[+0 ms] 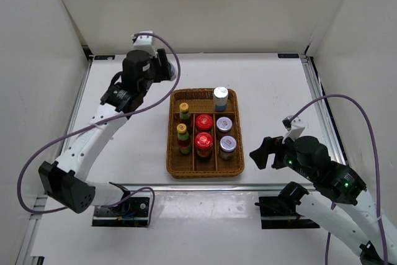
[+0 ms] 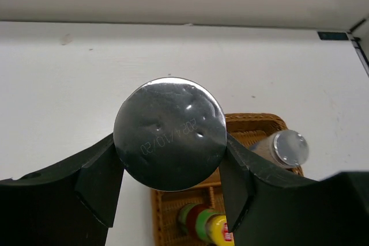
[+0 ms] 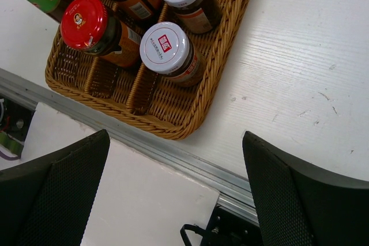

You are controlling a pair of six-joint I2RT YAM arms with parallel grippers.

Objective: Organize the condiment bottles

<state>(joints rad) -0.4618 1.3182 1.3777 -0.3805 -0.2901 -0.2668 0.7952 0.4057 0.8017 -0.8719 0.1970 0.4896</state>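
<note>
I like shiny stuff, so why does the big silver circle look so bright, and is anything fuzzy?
Left wrist view: the silver cap sits close to the camera and catches bright glare; the silver-capped bottle behind it looks blurred. Right wrist view: the grey lids are sharp.

The cap of the silver-capped bottle (image 2: 169, 133) is shining mirror-bright. It could be metal or foil, hard to say this close, and it is smooth but faintly dimpled. The wicker tray (image 3: 173, 113) is showing rough woven cane. The red-lidded jars (image 3: 85, 21) are carrying glossy lids and the grey-lidded jars (image 3: 164, 47) satiny pale ones, over dark shiny glass. The table (image 3: 300, 56) is looking like matt white-painted wood — finely grained, scuffed — and its edge rail (image 3: 173, 154) is gleaming as brushed metal. The fingers (image 3: 57, 194) of the right gripper (image 3: 176, 136) are showing finely textured black pads. The left gripper (image 2: 170, 148) is showing smooth matt black plastic.
</note>
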